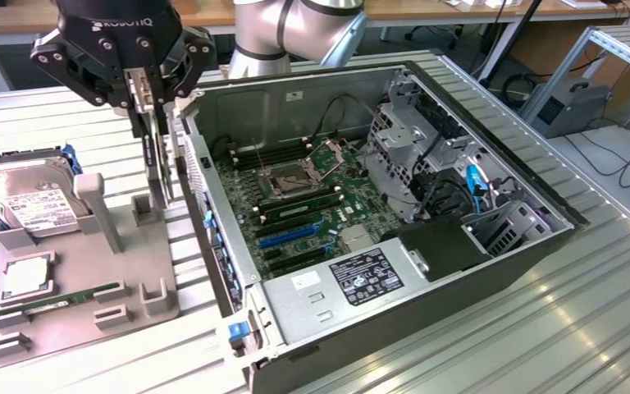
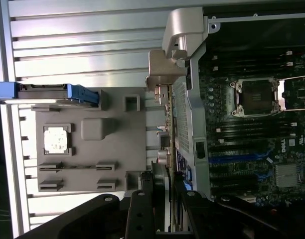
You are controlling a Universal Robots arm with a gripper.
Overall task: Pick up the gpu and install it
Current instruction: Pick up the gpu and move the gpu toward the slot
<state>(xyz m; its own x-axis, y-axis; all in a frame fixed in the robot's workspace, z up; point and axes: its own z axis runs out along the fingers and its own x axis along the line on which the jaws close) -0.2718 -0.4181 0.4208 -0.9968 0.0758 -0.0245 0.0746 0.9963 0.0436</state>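
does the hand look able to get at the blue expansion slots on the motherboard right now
Probably yes: the computer case lies open and the blue expansion slots are uncovered, though its near wall stands between them and the hand, which grips the gpu.

Top of the gpu (image 1: 161,168) behind the hand (image 1: 151,103), arm (image 1: 293,29) beyond the edge

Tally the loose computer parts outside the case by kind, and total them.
hard drive: 1
processor chip: 1
memory stick: 1
gpu, held in the gripper: 1
Total: 4
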